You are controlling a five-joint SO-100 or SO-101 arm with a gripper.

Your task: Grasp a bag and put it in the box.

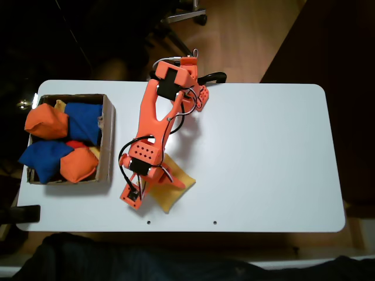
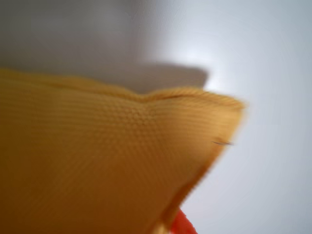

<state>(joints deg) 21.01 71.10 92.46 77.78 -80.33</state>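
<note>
A: Fixed view first — yellow bag lies on the white tabletop, lower centre of frame, half under the orange arm. The jaws are down over its middle.

B: Clenched or released?

A: Cannot tell, the arm's body covers the fingertips. Wrist view is no help: blurred yellow fabric across the left and bottom, a sliver of orange at the lower edge.

B: Box?

A: Box at the left of frame, well apart from the bag, already crowded with orange bean bags and blue bean bags.

B: Risks?

A: If only a corner is pinched, the soft bag may sag and slip out mid-carry. Also — with the box this full, it could land on the pile and slide off over the low wall.
</note>
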